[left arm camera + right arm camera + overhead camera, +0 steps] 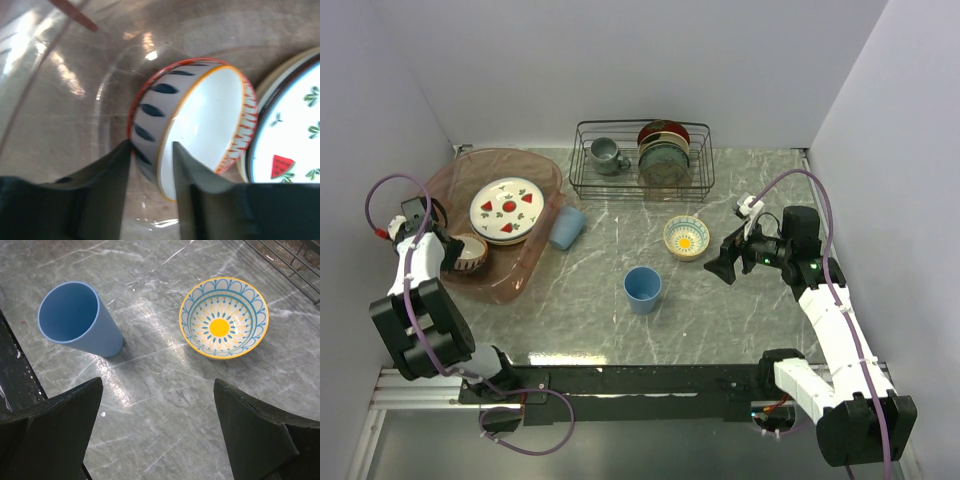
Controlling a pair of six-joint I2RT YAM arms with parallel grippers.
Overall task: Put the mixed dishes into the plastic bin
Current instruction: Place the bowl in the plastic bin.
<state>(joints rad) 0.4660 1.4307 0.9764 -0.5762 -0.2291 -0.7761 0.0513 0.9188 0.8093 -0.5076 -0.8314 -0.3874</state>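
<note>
Inside the translucent pinkish-red plastic bin [525, 268] you have little room. The white strawberry-marked plate [507, 210] lies just beside the tilted red-patterned bowl [200, 120]. The left gripper [152, 150] straddles that bowl's wall, and the bin's curved side rises on the other flank. A light-blue plastic cup on its side [567, 226] lies against the bin's right rim.

On the grey marble table [720, 320], bare surface separates the upright light-blue cup [642, 289] from the cream bowl with the yellow centre [686, 237]. The right gripper [725, 268], fingers spread wide, faces that gap. The black wire rack [588, 165] blocks the back.

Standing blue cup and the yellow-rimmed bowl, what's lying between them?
Only bare marble tabletop separates the standing blue cup and yellow-rimmed bowl; the right wrist view shows it.
</note>
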